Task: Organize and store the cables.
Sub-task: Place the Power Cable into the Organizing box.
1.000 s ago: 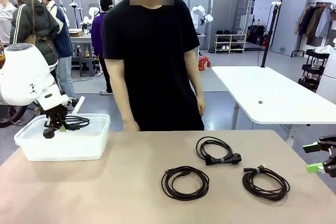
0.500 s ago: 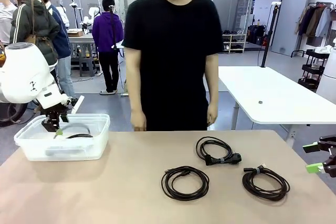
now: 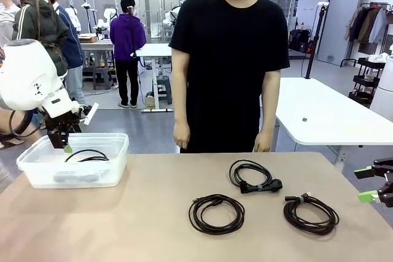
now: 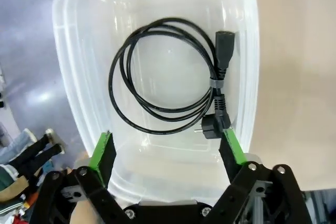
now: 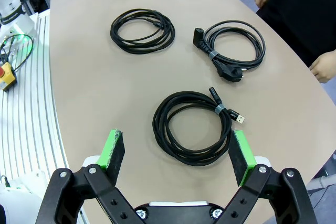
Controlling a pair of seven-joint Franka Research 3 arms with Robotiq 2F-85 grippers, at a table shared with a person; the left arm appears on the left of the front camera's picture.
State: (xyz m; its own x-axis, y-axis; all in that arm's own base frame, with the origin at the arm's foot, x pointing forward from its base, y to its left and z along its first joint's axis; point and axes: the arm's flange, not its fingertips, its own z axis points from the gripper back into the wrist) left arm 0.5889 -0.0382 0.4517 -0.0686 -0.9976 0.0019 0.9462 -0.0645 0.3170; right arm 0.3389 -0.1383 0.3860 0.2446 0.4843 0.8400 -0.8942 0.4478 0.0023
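One coiled black cable with chunky plugs lies inside the clear plastic bin at the table's left; I also see this cable from the front. My left gripper hangs open above the bin, nothing between its green pads. Three more coils rest on the table: one with a plug, a middle coil and a right coil. My right gripper stands open at the right edge, to the right of the right coil; the plug coil and middle coil lie farther off.
A person in a black shirt stands at the table's far side, hands hanging by the edge. A white table stands behind at the right. Other people stand in the back left.
My left gripper let go of the cable into the bin and rose above it. The person stepped to the right. The right arm stayed still.
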